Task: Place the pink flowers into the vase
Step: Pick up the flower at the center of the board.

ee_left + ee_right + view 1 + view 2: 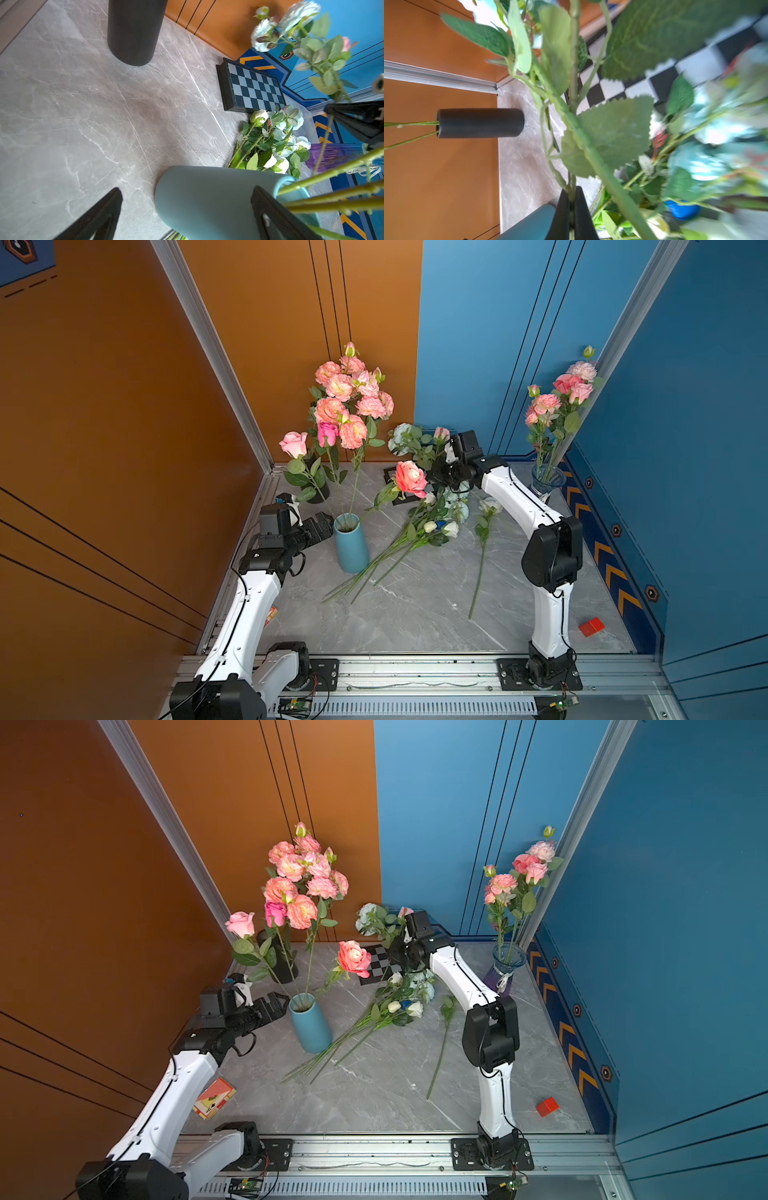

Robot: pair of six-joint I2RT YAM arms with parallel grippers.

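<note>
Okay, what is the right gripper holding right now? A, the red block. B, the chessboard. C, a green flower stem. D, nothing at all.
C: in the right wrist view the right gripper is shut on a green flower stem that runs out leafy between its jaws.

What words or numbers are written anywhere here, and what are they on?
No text here can be read.
Ribbon on the purple vase: curly writing, too blurred to read.
Orange card box: printed picture, any lettering too small to read.
</note>
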